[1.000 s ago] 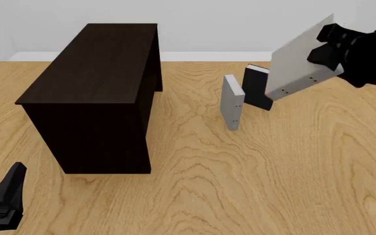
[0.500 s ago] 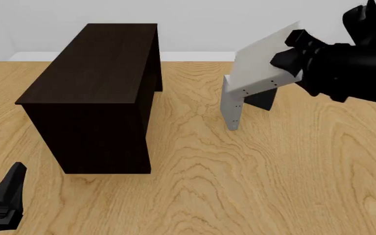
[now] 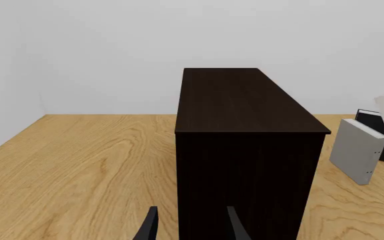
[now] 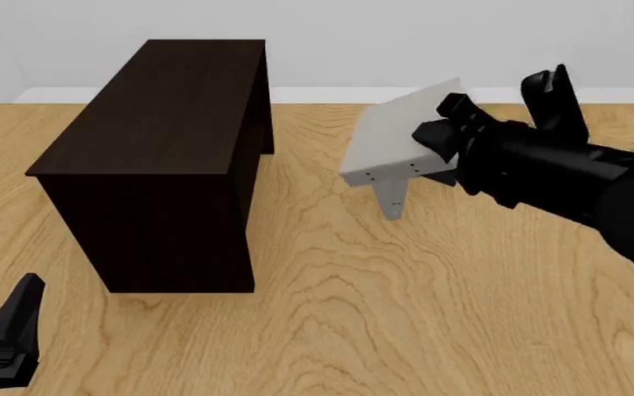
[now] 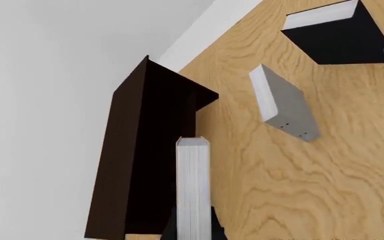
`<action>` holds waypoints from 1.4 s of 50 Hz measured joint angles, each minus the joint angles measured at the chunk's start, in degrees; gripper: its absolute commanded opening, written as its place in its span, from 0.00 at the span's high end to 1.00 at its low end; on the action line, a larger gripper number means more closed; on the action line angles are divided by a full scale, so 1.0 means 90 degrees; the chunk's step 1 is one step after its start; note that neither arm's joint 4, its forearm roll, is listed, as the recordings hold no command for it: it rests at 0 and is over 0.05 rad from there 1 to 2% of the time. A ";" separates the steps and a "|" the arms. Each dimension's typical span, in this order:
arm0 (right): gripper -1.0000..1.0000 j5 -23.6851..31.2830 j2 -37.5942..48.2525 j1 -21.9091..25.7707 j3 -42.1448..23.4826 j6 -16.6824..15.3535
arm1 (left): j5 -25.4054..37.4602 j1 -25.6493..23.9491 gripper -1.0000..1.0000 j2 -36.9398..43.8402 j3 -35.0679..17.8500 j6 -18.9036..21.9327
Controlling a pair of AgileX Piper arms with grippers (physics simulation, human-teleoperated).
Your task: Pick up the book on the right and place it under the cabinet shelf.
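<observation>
My right gripper (image 4: 441, 132) is shut on the light grey book (image 4: 398, 132) and holds it in the air, tilted almost flat, with the two dark dots on its spine facing the camera. The book hangs to the right of the very dark cabinet shelf (image 4: 163, 157), apart from it. In the right wrist view the book's white page edges (image 5: 193, 190) point toward the cabinet (image 5: 142, 155). My left gripper (image 4: 9, 338) is open and empty at the near left; in its wrist view (image 3: 192, 229) it faces the cabinet's end (image 3: 245, 170).
A second grey book (image 4: 392, 198) stands upright just below the held one; it also shows in the right wrist view (image 5: 285, 105) and the left wrist view (image 3: 359, 150). A black-covered book (image 5: 339, 32) stands behind it, hidden by my right arm in the front view. The wooden table (image 4: 405, 313) lies all around.
My right arm has carried the grey book leftward toward the cabinet and lower, tilting it from steep to almost flat. The left arm has not moved.
</observation>
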 measured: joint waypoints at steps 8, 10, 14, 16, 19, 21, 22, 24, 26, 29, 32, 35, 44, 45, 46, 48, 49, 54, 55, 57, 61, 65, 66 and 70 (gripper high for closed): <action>1.00 -0.0447 0.0187 0.0234 0.0244 0.0182 | 0.0000 0.0000 0.00 0.0000 0.0000 0.0000; 1.00 -0.0546 0.0228 0.0287 0.0298 0.0218 | 0.0000 0.0000 0.00 0.0000 0.0000 0.0000; 1.00 -0.0724 0.0306 0.0383 0.0391 0.0259 | 0.0000 0.0000 0.00 0.0000 0.0000 0.0000; 1.00 -0.0812 0.0342 0.0422 0.0434 0.0280 | 0.0000 0.0000 0.00 0.0000 0.0000 0.0000; 1.00 -0.0953 0.0405 0.0466 0.0510 0.0315 | 0.0000 0.0000 0.00 0.0000 0.0000 0.0000; 1.00 -0.1050 0.0442 0.0482 0.0569 0.0337 | 0.0000 0.0000 0.00 0.0000 0.0000 0.0000; 1.00 -0.1097 0.0459 0.0485 0.0596 0.0342 | 0.0000 0.0000 0.00 0.0000 0.0000 0.0000; 1.00 -0.1202 0.0500 0.0478 0.0646 0.0357 | 0.0000 0.0000 0.00 0.0000 0.0000 0.0000; 1.00 -0.1307 0.0547 0.0455 0.0690 0.0374 | 0.0000 0.0000 0.00 0.0000 0.0000 0.0000; 1.00 -0.1486 0.0629 0.0408 0.0748 0.0399 | 0.0000 0.0000 0.00 0.0000 0.0000 0.0000; 1.00 -0.1676 0.0723 0.0363 0.0807 0.0430 | 0.0000 0.0000 0.00 0.0000 0.0000 0.0000; 1.00 -0.1852 0.0819 0.0321 0.0864 0.0466 | 0.0000 0.0000 0.00 0.0000 0.0000 0.0000; 1.00 -0.2311 0.1102 0.0243 0.1026 0.0568 | 0.0000 0.0000 0.00 0.0000 0.0000 0.0000; 1.00 -0.2366 0.1136 0.0244 0.1047 0.0582 | 0.0000 0.0000 0.00 0.0000 0.0000 0.0000; 1.00 -0.2416 0.1170 0.0245 0.1069 0.0594 | 0.0000 0.0000 0.00 0.0000 0.0000 0.0000; 1.00 -0.2516 0.1237 0.0250 0.1111 0.0619 | 0.0000 0.0000 0.00 0.0000 0.0000 0.0000; 1.00 -0.2562 0.1269 0.0253 0.1130 0.0631 | 0.0000 0.0000 0.00 0.0000 0.0000 0.0000; 1.00 -0.2793 0.1432 0.0274 0.1217 0.0691 | 0.0000 0.0000 0.00 0.0000 0.0000 0.0000; 1.00 -0.2835 0.1465 0.0278 0.1231 0.0699 | 0.0000 0.0000 0.00 0.0000 0.0000 0.0000; 1.00 -0.2917 0.1527 0.0285 0.1255 0.0716 | 0.0000 0.0000 0.00 0.0000 0.0000 0.0000; 1.00 -0.3060 0.1639 0.0299 0.1289 0.0744 | 0.0000 0.0000 0.00 0.0000 0.0000 0.0000; 1.00 -0.3195 0.1750 0.0315 0.1317 0.0770 | 0.0000 0.0000 0.00 0.0000 0.0000 0.0000; 1.00 -0.3228 0.1781 0.0319 0.1323 0.0775 | 0.0000 0.0000 0.00 0.0000 0.0000 0.0000; 1.00 -0.3357 0.1898 0.0324 0.1338 0.0789 | 0.0000 0.0000 0.00 0.0000 0.0000 0.0000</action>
